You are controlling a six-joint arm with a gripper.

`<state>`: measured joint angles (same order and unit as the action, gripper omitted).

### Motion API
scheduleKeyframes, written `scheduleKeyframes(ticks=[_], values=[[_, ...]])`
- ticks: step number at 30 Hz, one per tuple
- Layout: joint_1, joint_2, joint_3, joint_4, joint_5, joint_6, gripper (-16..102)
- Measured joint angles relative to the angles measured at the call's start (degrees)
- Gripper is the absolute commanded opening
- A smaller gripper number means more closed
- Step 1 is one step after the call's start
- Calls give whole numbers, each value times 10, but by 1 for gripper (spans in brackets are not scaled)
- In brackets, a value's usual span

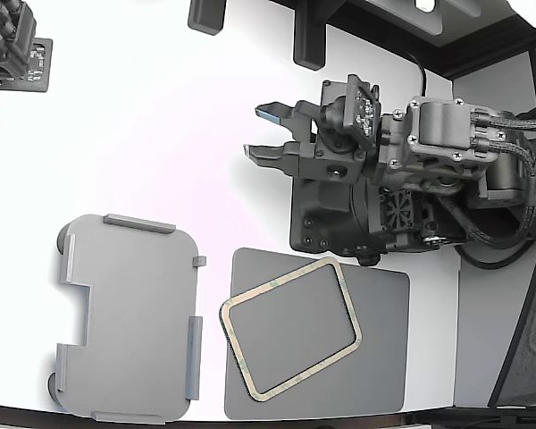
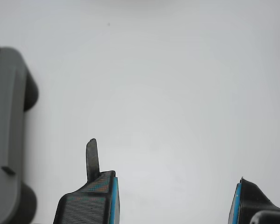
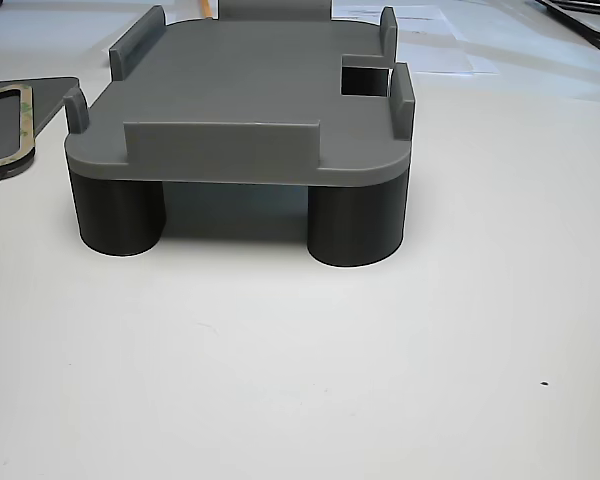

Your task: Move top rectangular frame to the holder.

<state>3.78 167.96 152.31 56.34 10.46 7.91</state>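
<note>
While the frame (image 1: 290, 329) is lying tilted on the dark mat (image 1: 375, 357), just beside the bare holder (image 1: 129, 317), nothing is being carried yet. The tool (image 1: 266, 132) is being held released and empty above the white worktop (image 1: 161, 134), so pickup and placement are being left undone.

In the other view, the thin beige rectangular frame (image 3: 10, 130) was cut off by the picture's edge. In the wrist view, the light grey plastic holder tray (image 2: 7, 135) was only partly shown, and the gripper's black fingers (image 2: 91, 203) were cropped.
</note>
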Motion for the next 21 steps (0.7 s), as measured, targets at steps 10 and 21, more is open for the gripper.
scheduleKeyframes(ticks=[10,21], values=[[2,-127,-80,-109,-47,-95,100],[130,-210,-157,-11,-15,-62,100]])
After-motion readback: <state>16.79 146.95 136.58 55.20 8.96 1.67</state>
